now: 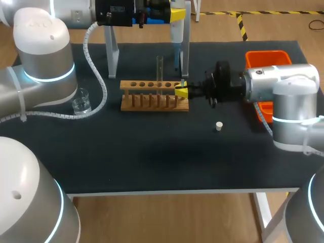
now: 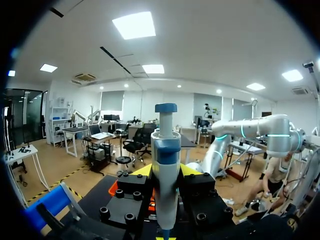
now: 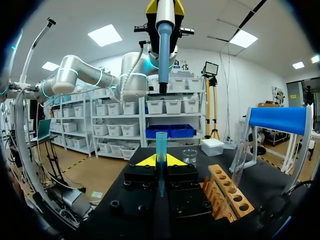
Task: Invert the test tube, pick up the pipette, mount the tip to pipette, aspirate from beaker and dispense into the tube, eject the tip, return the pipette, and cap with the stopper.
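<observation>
Blue tip [image 3: 161,150] stands upright, clamped in my right pincer [image 1: 181,91] at the right end of the wooden rack [image 1: 154,96]. Pipette [image 2: 166,165] hangs straight above it, nozzle down, gripped by my left pincer [image 1: 177,14]; nozzle and tip are apart. Test tube [image 1: 159,68] stands upright in the rack. Beaker [image 1: 81,101] is left of the rack. White stopper [image 1: 219,126] lies on the surface [image 1: 152,162] to its right. Orange bin [image 1: 268,56] sits at the far right corner.
</observation>
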`<move>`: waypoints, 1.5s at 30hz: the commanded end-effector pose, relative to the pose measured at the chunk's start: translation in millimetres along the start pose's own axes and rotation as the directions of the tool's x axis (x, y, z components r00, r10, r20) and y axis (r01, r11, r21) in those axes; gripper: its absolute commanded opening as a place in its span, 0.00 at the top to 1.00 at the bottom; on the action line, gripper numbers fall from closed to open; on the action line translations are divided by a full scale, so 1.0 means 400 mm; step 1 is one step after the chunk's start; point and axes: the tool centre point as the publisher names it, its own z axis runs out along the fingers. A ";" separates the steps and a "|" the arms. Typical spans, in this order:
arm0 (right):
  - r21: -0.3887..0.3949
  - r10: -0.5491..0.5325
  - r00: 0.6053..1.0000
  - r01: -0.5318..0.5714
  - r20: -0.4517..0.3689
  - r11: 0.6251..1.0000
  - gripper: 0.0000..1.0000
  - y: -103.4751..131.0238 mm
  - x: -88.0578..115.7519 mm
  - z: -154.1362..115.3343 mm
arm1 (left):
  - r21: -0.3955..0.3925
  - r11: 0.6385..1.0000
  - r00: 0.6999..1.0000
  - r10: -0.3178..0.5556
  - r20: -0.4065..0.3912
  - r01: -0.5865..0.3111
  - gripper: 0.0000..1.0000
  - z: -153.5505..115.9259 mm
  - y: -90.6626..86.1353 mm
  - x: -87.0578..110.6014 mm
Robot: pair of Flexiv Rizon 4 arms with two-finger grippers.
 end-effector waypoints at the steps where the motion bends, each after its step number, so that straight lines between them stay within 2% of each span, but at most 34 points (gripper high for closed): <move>1: 0.001 0.000 1.000 0.000 -0.003 1.000 1.00 0.007 -0.008 0.011 | -0.003 1.000 1.000 -0.001 -0.002 0.001 1.00 -0.001 -0.002 -0.001; 45: -0.015 0.015 1.000 -0.016 -0.010 1.000 1.00 0.056 0.006 0.037 | -0.003 1.000 1.000 -0.001 -0.002 0.001 1.00 -0.001 -0.002 -0.001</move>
